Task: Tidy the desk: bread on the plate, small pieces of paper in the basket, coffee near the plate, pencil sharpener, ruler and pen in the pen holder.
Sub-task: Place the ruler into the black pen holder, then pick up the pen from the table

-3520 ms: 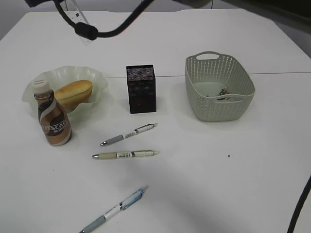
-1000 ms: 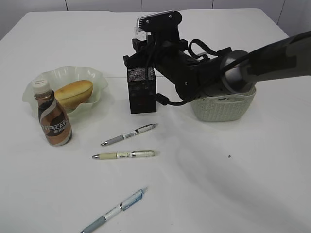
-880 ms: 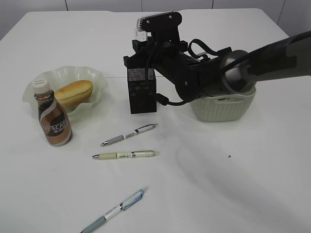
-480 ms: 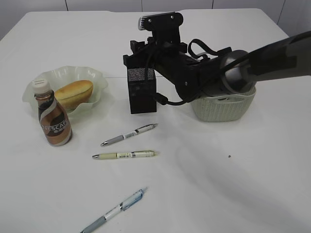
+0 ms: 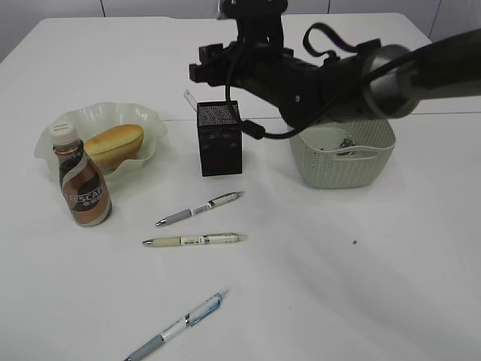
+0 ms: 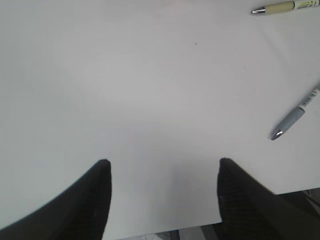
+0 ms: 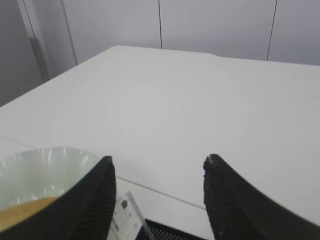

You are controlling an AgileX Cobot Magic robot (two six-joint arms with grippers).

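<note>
Ruler (image 5: 190, 99) standing tilted in the pen holder (image 5: 219, 138), just released. Right hand (image 7: 157, 172) spread wide and empty above it; left hand (image 6: 162, 172) likewise wide over bare surface (image 6: 125, 75). Next, likely: reaching for a pen (image 5: 199, 208) lying flat.

Slanted exterior view, close wrist views
</note>
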